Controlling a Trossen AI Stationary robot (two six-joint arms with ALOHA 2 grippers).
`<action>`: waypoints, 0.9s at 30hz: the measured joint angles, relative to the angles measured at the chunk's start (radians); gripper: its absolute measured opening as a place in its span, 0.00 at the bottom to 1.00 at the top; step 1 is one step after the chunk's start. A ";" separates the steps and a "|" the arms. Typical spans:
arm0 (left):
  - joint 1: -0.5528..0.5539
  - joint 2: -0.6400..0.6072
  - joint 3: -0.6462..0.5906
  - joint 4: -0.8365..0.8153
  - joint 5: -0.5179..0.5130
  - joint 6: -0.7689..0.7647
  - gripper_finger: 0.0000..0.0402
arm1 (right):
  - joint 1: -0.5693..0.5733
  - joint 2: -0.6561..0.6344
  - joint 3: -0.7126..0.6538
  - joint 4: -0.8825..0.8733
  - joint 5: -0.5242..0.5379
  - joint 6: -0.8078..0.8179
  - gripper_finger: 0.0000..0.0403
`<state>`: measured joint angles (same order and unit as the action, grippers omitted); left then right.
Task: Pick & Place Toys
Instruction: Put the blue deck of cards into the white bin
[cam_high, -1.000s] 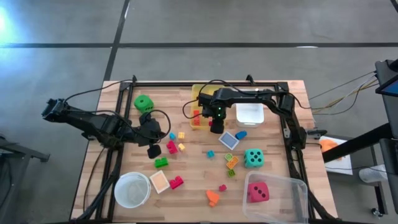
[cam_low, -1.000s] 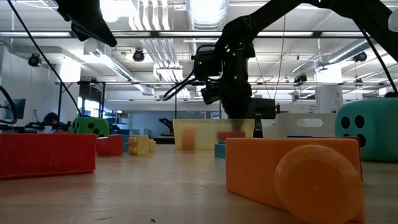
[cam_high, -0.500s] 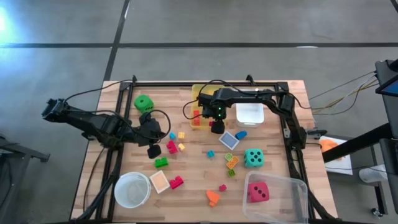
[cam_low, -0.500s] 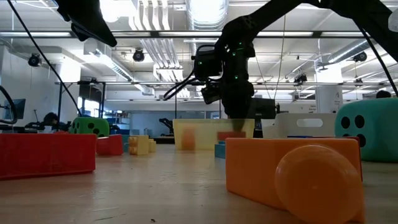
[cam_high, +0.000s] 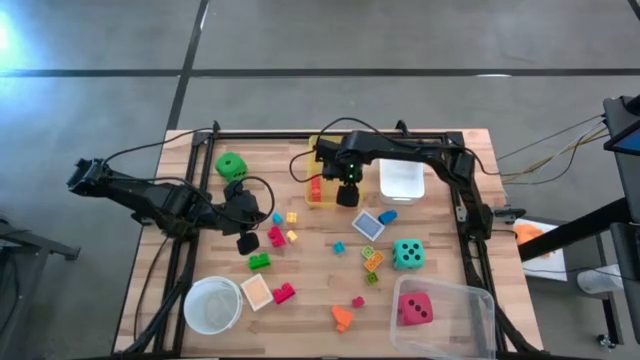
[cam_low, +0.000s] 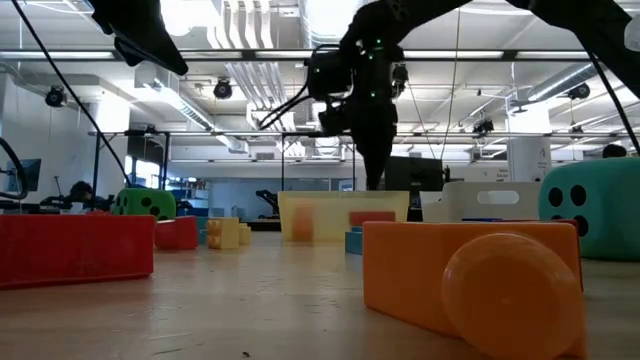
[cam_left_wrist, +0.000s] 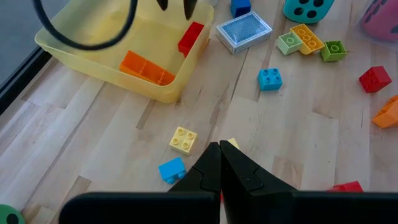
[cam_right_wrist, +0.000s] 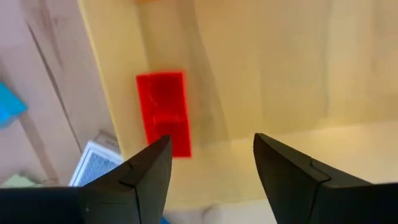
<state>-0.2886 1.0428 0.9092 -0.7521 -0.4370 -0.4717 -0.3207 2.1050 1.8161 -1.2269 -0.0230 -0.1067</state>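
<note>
My right gripper (cam_high: 347, 196) hangs open over the yellow bin (cam_high: 314, 148), fingers pointing down and holding nothing. Between and below its fingers (cam_right_wrist: 211, 146) a red block (cam_right_wrist: 163, 112) lies on the bin's floor beside the wall. An orange block (cam_left_wrist: 146, 67) lies in the same bin. My left gripper (cam_high: 247, 241) waits shut above the table's left middle, over a yellow block (cam_left_wrist: 184, 139) and a blue one (cam_left_wrist: 171, 169). More small blocks (cam_high: 371, 261) lie scattered on the wood. A green die (cam_high: 231, 165) and a teal die (cam_high: 407, 253) sit on the table.
A white bin (cam_high: 402, 183) stands right of the yellow one. A clear bin (cam_high: 455, 300) at the near right holds a pink-red die (cam_high: 415, 308). A round white bowl (cam_high: 212, 304) sits near left. A blue patterned card box (cam_high: 368, 225) lies mid-table.
My right gripper has risen straight up out of the yellow bin. The red block stays on the bin's floor.
</note>
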 joint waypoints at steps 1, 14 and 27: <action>0.000 0.000 0.000 0.000 0.000 0.000 0.00 | 0.000 -0.004 0.012 -0.018 0.001 0.008 0.55; 0.000 0.000 0.000 0.000 0.000 0.000 0.00 | 0.030 -0.202 -0.010 -0.038 0.022 0.164 0.55; 0.000 0.000 0.000 0.000 0.000 0.000 0.00 | 0.117 -0.410 -0.221 0.042 0.023 0.337 0.55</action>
<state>-0.2889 1.0427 0.9092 -0.7523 -0.4370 -0.4717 -0.2039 1.6947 1.5955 -1.1852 0.0003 0.2304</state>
